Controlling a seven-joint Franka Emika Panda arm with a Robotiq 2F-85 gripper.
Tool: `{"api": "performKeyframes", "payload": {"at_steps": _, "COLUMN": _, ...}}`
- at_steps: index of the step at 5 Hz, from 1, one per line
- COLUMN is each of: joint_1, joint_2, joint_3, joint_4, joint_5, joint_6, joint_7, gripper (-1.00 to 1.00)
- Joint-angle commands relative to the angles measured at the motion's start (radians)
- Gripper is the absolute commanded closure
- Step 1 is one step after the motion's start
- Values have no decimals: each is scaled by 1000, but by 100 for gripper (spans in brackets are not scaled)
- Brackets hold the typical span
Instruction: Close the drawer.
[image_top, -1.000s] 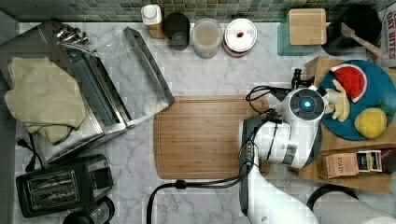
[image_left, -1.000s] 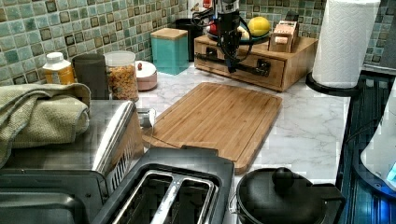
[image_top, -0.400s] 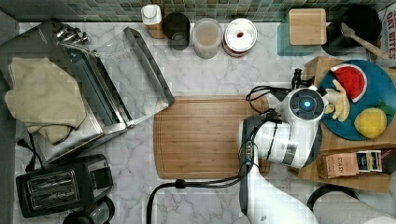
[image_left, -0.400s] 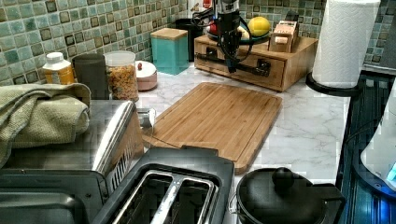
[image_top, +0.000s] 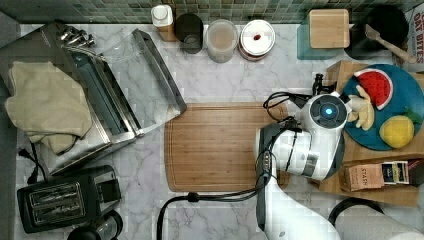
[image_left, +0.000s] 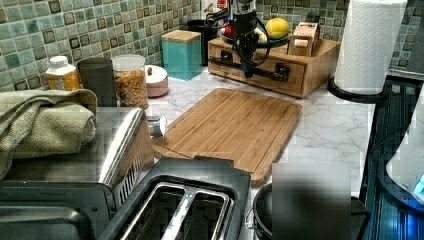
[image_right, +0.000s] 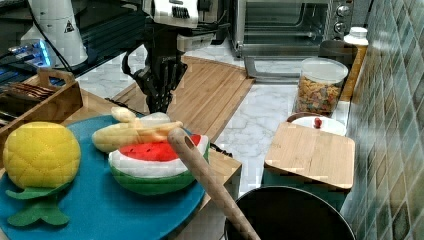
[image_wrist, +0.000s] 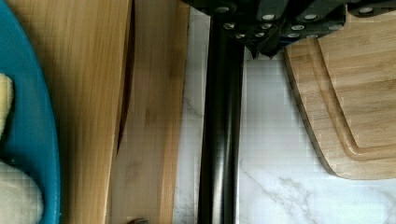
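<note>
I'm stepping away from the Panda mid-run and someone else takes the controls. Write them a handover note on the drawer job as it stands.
Gripper: low at the drawer's black bar handle; it is shut.
Drawer: in the wooden box under the blue plate. The wrist view shows a narrow gap between its front and the box, so it looks slightly out.
Done: the gripper is at the handle.
Left: push the front flush, then back away.
</note>
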Motion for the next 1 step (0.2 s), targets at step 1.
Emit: {"api": "performKeyframes", "payload": {"at_steps": 1, "joint_1": -141, "joint_2": -34, "joint_3": -157, "joint_4": 153, "joint_5": -66, "joint_6": 44, "joint_7": -41, "gripper": 100}}
